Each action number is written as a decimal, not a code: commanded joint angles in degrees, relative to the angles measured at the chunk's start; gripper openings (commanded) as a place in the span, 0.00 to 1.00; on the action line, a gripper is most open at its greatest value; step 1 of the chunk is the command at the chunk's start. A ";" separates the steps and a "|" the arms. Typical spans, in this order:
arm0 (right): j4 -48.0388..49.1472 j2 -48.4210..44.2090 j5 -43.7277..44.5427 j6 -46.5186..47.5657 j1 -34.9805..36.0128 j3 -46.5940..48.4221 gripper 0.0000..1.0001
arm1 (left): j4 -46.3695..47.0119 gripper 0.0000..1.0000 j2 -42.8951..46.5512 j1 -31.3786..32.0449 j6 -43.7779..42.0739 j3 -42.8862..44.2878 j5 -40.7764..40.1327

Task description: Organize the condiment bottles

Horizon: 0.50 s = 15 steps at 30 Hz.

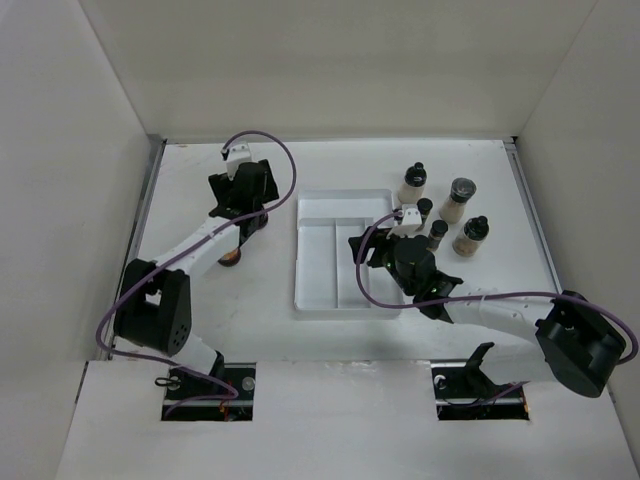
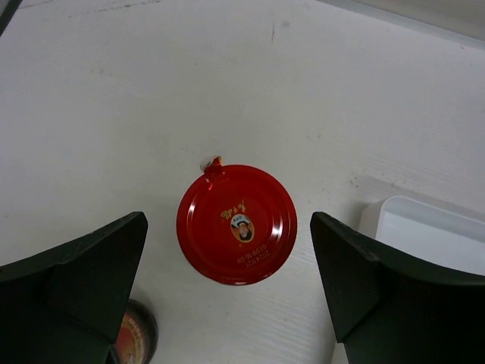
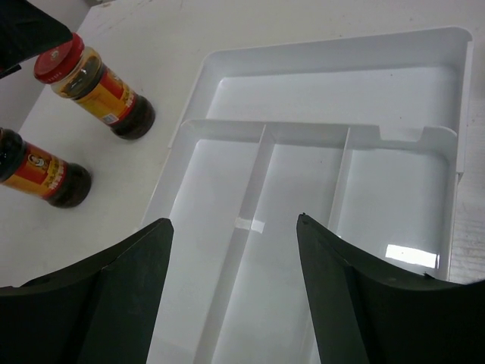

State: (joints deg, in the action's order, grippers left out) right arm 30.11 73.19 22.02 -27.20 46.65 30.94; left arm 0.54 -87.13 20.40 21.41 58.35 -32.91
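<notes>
Two red-capped bottles with amber contents stand left of the white tray [image 1: 330, 275]. My left gripper [image 2: 228, 226] is open directly above one red cap [image 2: 236, 224], fingers either side and not touching; the other red-capped bottle [image 2: 133, 335] shows at the lower left. In the top view the left gripper [image 1: 245, 208] hovers over that bottle [image 1: 248, 228], the other bottle [image 1: 230, 258] nearer. My right gripper [image 3: 235, 220] is open and empty above the tray's dividers [image 3: 254, 189]; in the top view it [image 1: 368, 248] sits over the tray's right side. Both red-capped bottles [image 3: 92, 85] [image 3: 42, 173] show there too.
Several dark-lidded bottles stand right of the tray: a whitish one [image 1: 413, 183], a lidded jar [image 1: 459, 198], a brown one [image 1: 471, 235] and two small ones [image 1: 424, 208] [image 1: 437, 232] close to my right wrist. White walls enclose the table on three sides.
</notes>
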 commanded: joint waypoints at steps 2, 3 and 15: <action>2.33 -0.59 -0.84 -0.22 0.41 1.41 0.75 | 0.08 0.90 -2.77 -0.41 0.04 4.84 2.50; 2.24 -0.76 -0.84 -0.05 0.50 1.49 0.76 | 0.08 0.90 -3.21 -0.32 0.21 5.02 2.58; 2.68 -0.68 -0.93 -0.49 0.15 1.14 0.80 | 0.34 0.79 -7.26 -0.06 2.41 4.23 2.23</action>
State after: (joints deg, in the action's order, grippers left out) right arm 30.11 73.19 21.89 -27.22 46.63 30.94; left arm -0.30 -94.24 20.32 22.46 61.28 -31.14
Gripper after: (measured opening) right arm 0.796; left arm 0.804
